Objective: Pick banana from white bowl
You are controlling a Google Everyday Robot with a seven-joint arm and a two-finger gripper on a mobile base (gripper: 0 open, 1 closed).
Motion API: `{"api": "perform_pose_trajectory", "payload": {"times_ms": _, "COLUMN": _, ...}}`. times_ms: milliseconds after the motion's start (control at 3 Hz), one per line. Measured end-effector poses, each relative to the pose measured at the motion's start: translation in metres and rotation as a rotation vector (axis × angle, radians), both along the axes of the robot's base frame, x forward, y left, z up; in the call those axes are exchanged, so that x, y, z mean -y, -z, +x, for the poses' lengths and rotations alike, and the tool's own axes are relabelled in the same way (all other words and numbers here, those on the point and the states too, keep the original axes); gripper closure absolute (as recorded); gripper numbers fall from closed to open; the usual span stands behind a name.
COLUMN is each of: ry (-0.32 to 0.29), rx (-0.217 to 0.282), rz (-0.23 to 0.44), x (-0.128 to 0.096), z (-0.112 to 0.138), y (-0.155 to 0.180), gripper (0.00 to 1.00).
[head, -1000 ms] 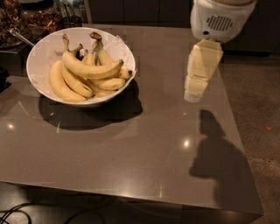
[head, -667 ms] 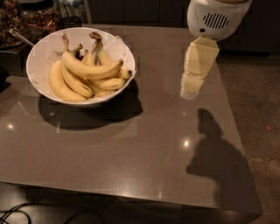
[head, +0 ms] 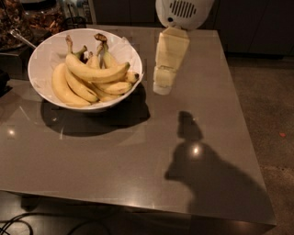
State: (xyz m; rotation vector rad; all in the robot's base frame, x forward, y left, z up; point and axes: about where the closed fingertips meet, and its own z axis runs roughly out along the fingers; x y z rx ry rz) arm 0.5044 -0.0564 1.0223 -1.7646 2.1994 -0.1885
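The white bowl (head: 37,62) stands at the table's back left and holds a bunch of several yellow bananas. The banana (head: 94,73), long and curved with a thin brownish stem, lies across the top of the bunch, its dark tip pointing toward the bowl's right rim. My gripper (head: 161,86) hangs from the white arm housing (head: 183,13) at the top. Its cream fingers point down just right of the bowl's right rim, above the table, apart from the bananas and holding nothing.
The grey glossy table (head: 138,160) extends forward and right, with my arm's shadow on it. Dark clutter (head: 27,18) and a metal handle (head: 20,39) sit behind the bowl. Floor (head: 271,92) lies beyond the right edge. Cables (head: 27,225) lie below the front edge.
My gripper has moved left toward the bowl's right rim. The bowl and bananas have not moved.
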Motion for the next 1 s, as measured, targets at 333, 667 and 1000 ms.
{"api": "perform_pose_trajectory", "payload": {"times_ms": 333, "ry": -0.059, "rx": 0.002, "rz": -0.019, "x": -0.044, "z": 0.017, "y": -0.002, "gripper": 0.00}}
{"api": "perform_pose_trajectory", "payload": {"times_ms": 667, "ry": -0.146, "rx": 0.005, "rz": -0.024, "x": -0.074, "z": 0.026, "y": -0.002, "gripper": 0.00}}
{"api": "perform_pose_trajectory", "payload": {"times_ms": 1000, "ry": -0.151, "rx": 0.039, "rz": 0.001, "x": -0.081, "z": 0.032, "y": -0.008, "gripper": 0.00}}
